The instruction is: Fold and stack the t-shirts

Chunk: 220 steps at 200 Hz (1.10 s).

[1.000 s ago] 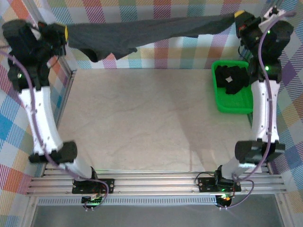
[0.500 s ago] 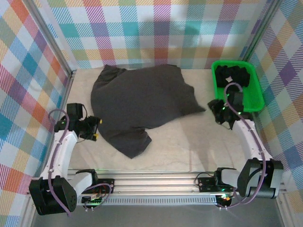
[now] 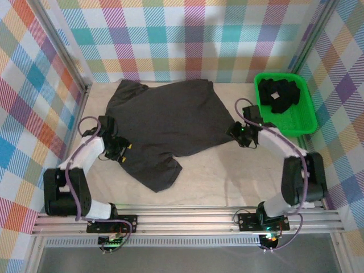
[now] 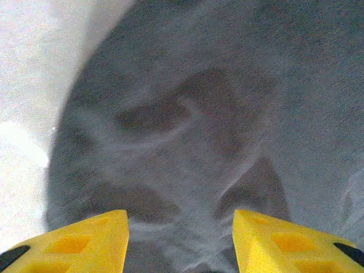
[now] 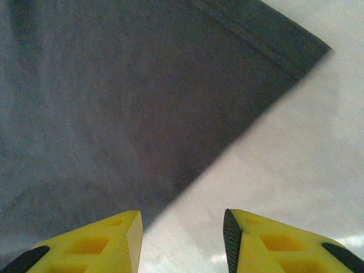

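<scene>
Charcoal t-shirt (image 3: 165, 119) flat, left claw (image 3: 121, 151) over one edge, right claw (image 3: 239, 135) over opposite corner, both parted, empty

A: What's diff vs 1 s ago?
B: T-shirt (image 3: 165, 122) was stretched midair btwn both arms; now flat on table (image 3: 227, 176). L gripper (image 3: 123, 151) came down to its left edge, R gripper (image 3: 236, 133) to its right corner, jaws now apart.

both arms folded inward, wrists low, fingers parted
left gripper (image 3: 123, 152) points toward the centre from the left side, its yellow fingers (image 4: 85, 242) apart; right gripper (image 3: 239, 135) faces it from the right, forearm bowed outward, fingers (image 5: 273, 239) also spread, gripping nothing.
</scene>
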Tool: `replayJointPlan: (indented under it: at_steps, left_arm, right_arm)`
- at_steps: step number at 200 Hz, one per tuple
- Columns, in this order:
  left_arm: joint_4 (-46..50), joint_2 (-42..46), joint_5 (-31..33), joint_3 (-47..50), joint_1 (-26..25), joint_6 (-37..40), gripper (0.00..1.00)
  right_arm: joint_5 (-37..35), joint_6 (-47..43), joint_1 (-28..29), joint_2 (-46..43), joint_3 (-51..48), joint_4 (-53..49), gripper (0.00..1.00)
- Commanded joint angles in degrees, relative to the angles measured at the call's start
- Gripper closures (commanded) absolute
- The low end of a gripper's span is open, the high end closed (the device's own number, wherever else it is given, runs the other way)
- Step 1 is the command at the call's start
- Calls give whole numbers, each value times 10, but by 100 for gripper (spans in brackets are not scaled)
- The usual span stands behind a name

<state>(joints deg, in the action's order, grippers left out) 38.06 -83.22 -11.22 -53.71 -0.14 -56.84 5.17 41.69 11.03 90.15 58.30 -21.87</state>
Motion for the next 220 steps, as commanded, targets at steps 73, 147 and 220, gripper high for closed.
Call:
replayJointPlan:
  at_steps: [73, 147, 220]
  left_arm:
    - [-3, -215, 15, -137, -39, 34, 51]
    - [0, -294, -6, -205, -84, 73, 52]
    - [26, -283, -13, -188, -112, 105, 53]
  right_arm:
    - [-55, -79, 3, 305, 295, -137, 60]
    - [-140, -13, -3, 225, 168, -244, 63]
    - [-128, 44, -4, 36, -75, -159, 62]
